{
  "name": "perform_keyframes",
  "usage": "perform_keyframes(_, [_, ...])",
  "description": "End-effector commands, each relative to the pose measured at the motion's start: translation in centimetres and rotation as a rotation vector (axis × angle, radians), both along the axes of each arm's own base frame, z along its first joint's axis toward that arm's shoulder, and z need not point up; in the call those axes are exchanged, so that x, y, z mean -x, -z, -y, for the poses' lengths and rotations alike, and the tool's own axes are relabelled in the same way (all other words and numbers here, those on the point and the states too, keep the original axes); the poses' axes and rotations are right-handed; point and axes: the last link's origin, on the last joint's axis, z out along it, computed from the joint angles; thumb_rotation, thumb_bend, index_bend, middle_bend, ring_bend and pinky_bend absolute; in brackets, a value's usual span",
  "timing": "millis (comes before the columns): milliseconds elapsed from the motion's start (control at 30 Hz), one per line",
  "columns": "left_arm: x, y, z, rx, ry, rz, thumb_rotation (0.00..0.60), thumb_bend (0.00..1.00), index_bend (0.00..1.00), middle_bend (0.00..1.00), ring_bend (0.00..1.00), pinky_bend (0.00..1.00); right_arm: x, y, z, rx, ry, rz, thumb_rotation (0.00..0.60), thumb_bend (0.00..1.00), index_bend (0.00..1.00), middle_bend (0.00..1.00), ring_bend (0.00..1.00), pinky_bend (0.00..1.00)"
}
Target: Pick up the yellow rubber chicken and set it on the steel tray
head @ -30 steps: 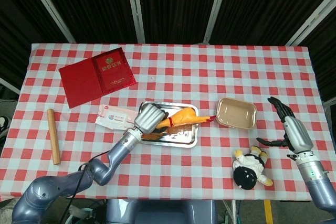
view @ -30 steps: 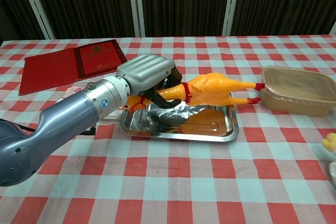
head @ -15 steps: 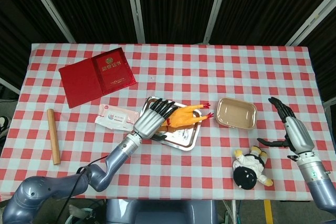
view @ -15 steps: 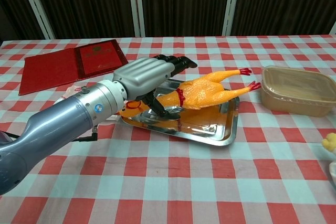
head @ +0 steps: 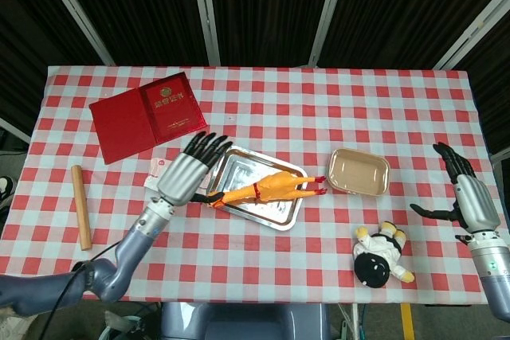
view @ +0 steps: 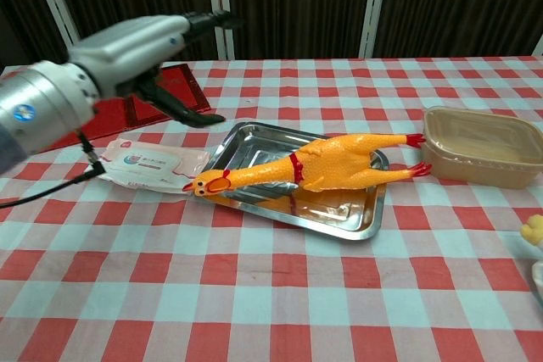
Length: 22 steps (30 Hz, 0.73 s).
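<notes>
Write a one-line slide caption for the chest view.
Yellow rubber chicken lies across the steel tray, head overhanging its rim, with the open left hand raised clear above the table.

The yellow rubber chicken [view: 314,167], red-combed with a red neck band and red feet, lay on its side slantwise across the shiny rectangular steel tray [view: 249,140], its head overhanging the near-left rim below the raised, spread left hand [view: 136,44], feet past the right rim, away from that hand.
</notes>
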Motion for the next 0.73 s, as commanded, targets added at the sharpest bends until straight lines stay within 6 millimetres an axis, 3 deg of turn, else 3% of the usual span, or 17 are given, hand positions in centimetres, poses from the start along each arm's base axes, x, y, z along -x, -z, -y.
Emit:
perform_keyframes(33, [4.4, -5.6, 1.9, -0.061, -0.129, 0.041, 0.6, 0.14, 0.02, 0.08, 0.0, 0.05, 0.7, -0.3, -0.4, 0.055, -0.007, -0.077, 0.6, 0.04, 0.0, 0.0, 0.0, 0.0])
perform_keyframes(200, [8.4, -9.3, 4.6, -0.143, -0.203, 0.043, 0.6, 0.14, 0.02, 0.08, 0.0, 0.05, 1.1, 0.4, -1.5, 0.071, -0.042, -0.196, 0.6, 0.04, 0.0, 0.0, 0.0, 0.0])
perform_keyframes(400, [12.9, -12.1, 8.7, -0.182, -0.306, -0.006, 0.6, 0.14, 0.05, 0.08, 0.0, 0.05, 1.6, 1.4, -3.4, 0.102, -0.051, -0.371, 0.6, 0.04, 0.0, 0.0, 0.0, 0.0])
perform_keyframes(733, [16.2, -14.1, 14.2, -0.251, -0.341, -0.048, 0.6, 0.14, 0.07, 0.09, 0.0, 0.05, 1.0, 3.6, -6.6, 0.079, -0.031, -0.444, 0.6, 0.05, 0.0, 0.0, 0.0, 0.0])
